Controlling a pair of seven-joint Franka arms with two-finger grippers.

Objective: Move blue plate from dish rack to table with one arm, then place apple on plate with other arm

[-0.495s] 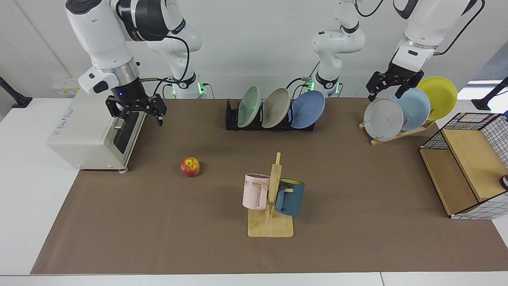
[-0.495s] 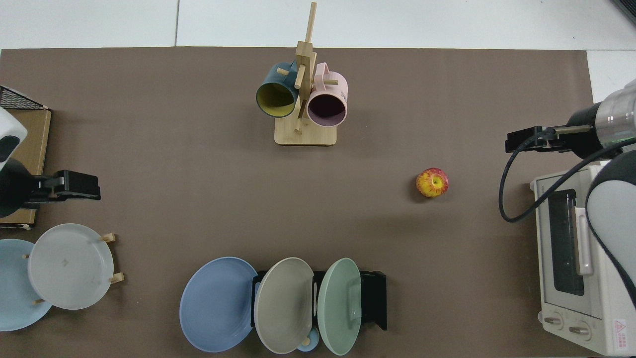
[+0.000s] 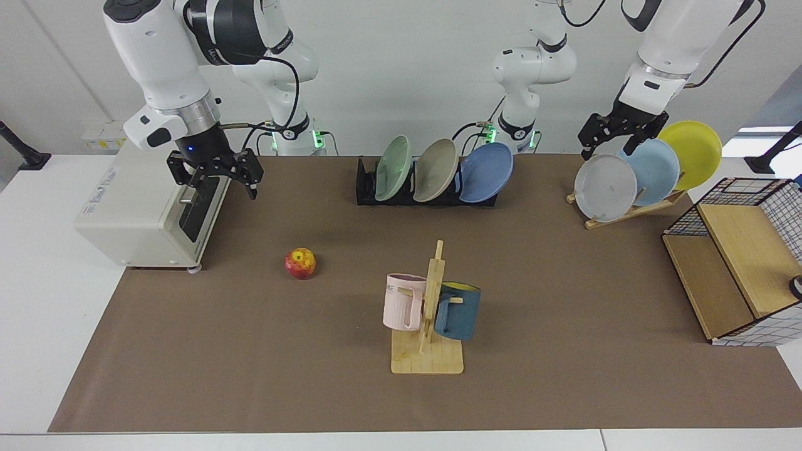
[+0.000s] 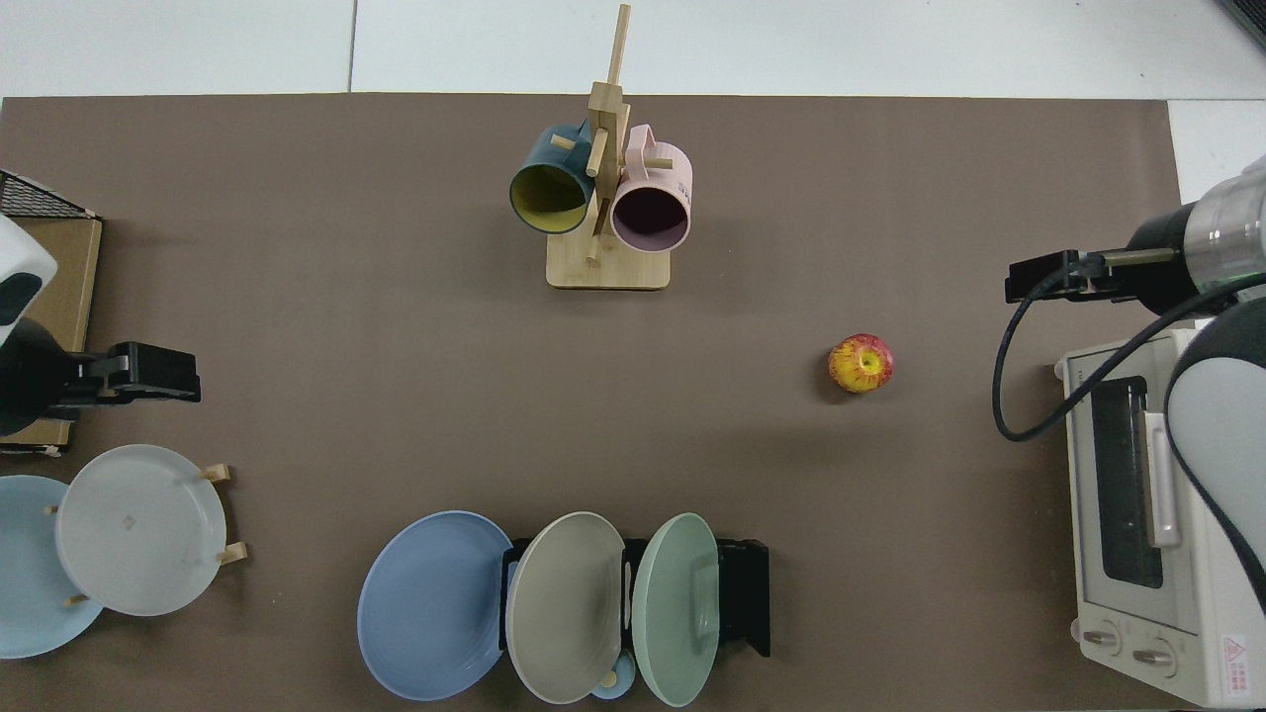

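Blue plate (image 3: 487,172): leaning in the dish rack (image 3: 369,188), endmost beside a beige plate (image 3: 435,170) and a green plate (image 3: 393,168), well apart from both grippers.
Apple (image 3: 300,263): sitting on the table (image 3: 564,326), below and beyond the right gripper's fingertips.
Right gripper (image 3: 217,180): hanging by the toaster oven (image 3: 144,213), fingers spread, grasping nothing.
Left gripper (image 3: 611,139): hovering over a grey plate (image 3: 605,187), fingers parted, empty.
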